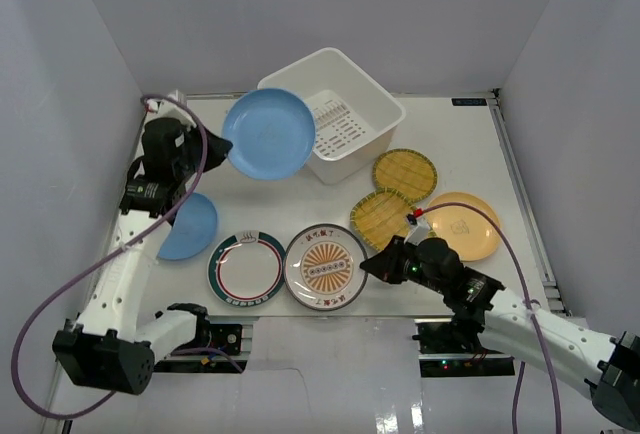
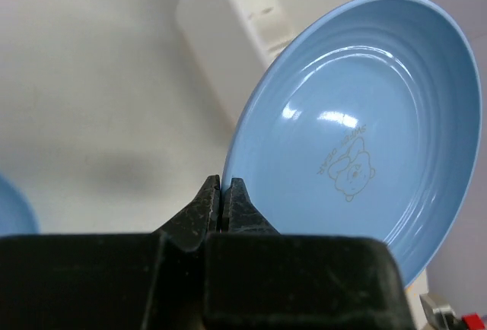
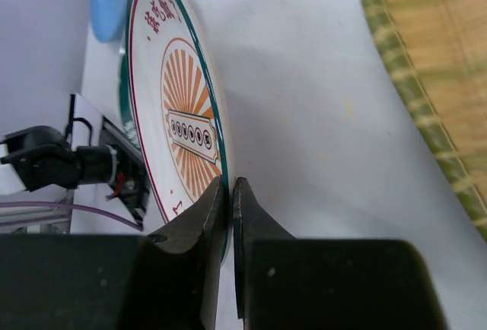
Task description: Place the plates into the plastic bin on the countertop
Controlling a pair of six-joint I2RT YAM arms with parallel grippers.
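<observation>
Fingers of the left gripper (image 2: pixel 224 201) are pressed together on the rim of a light blue plate (image 1: pixel 268 134), which hangs tilted in the air just left of the white plastic bin (image 1: pixel 370 94), its far edge overlapping the bin's left wall in the overhead view. The left wrist view shows a small bear drawing on the plate's inner face and the bin beyond the plate's upper edge. A second blue plate (image 1: pixel 190 226) lies on the table (image 1: pixel 470 144), left of the bin and nearer the arms. A green-rimmed plate (image 1: pixel 246 268) lies flat, nearer than the bin and to its left. Straight in front of the bin, toward the arms, a sunburst plate (image 1: pixel 325 265) is held up off the table, beside the green-rimmed one in the overhead view. The right gripper (image 1: pixel 368 266) is at this plate's right rim with its jaws closed, the rim pinched between them. Two woven yellow plates (image 1: pixel 405 174) lie right of and nearer than the bin, overlapping each other. A plain yellow plate (image 1: pixel 462 225) rests farthest right of the bin. The bin holds no plate.
</observation>
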